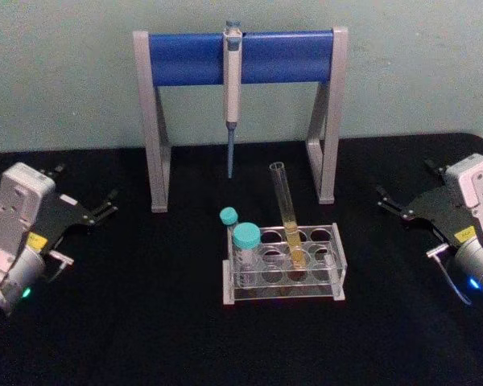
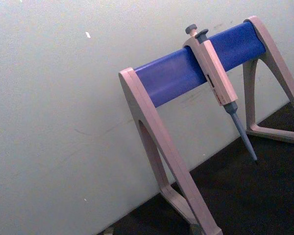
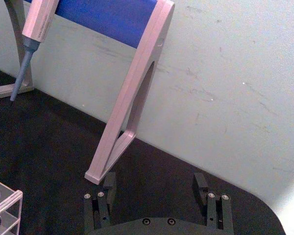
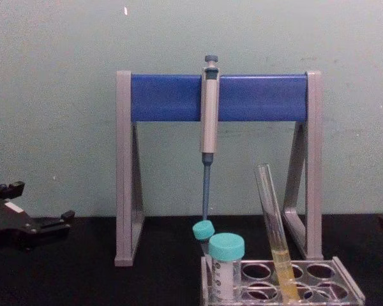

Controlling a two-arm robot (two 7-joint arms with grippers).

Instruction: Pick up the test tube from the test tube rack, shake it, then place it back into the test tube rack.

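Note:
The test tube (image 1: 286,211) stands leaning in the clear test tube rack (image 1: 339,259) at the middle of the black table, with yellow liquid in its lower part. From the chest the test tube (image 4: 272,223) tilts left in the rack (image 4: 348,291). My left gripper (image 1: 87,190) rests open at the table's left, well away from the rack, and appears low at the chest view's left (image 4: 38,204). At the table's right my right gripper (image 1: 406,185) is open too; its wrist view has its fingers apart over bare table (image 3: 154,188), with a rack corner (image 3: 2,205) nearby.
Two teal-capped tubes (image 1: 245,240) stand in the rack's left holes. Behind the rack stands a grey-and-blue pipette stand (image 1: 185,58) with a grey pipette (image 1: 232,88) hanging from it. A pale wall runs along the back.

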